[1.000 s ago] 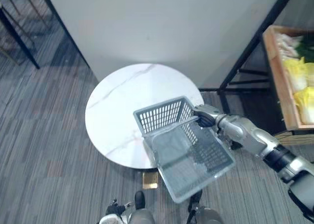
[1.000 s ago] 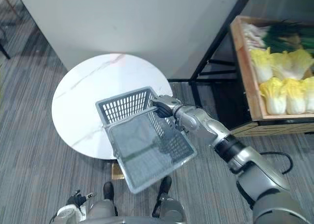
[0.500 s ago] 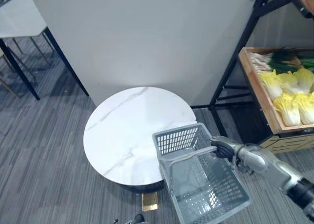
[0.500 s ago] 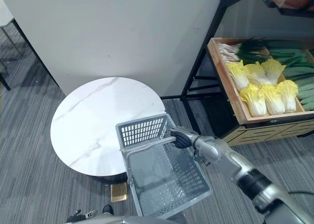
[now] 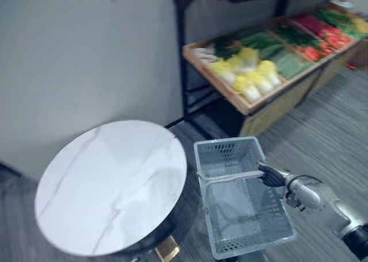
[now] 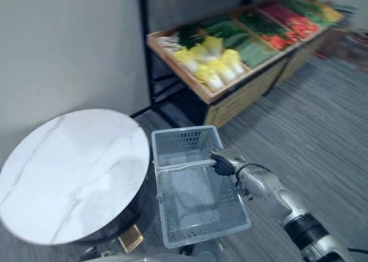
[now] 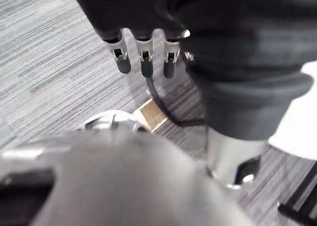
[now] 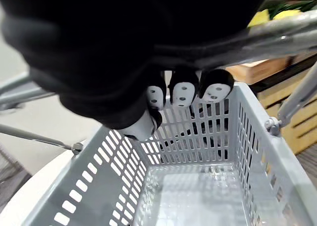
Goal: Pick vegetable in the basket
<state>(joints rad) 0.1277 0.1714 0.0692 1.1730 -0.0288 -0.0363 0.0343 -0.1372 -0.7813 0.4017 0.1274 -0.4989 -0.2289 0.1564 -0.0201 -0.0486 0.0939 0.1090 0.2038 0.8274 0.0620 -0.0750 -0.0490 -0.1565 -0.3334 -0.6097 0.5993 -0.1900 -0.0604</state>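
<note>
Gripping the empty basket [image 6: 185,142] by its handle [image 6: 184,166] with the right hand [image 6: 223,161] (fingers curled round it), dangling the left hand [image 7: 143,62] straight-fingered, facing cabbages [image 6: 211,66] at twelve o'clock: could swing wide and clip the table [image 6: 63,170] at nine o'clock.

Even, soft indoor light; the round table [image 5: 109,181] shines pale, with dark shadow under its edge.

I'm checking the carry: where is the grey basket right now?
In the eye views the grey basket hangs empty from the right robot hand, curled round its handle, just right of the round white table and short of the vegetable shelf.
</note>
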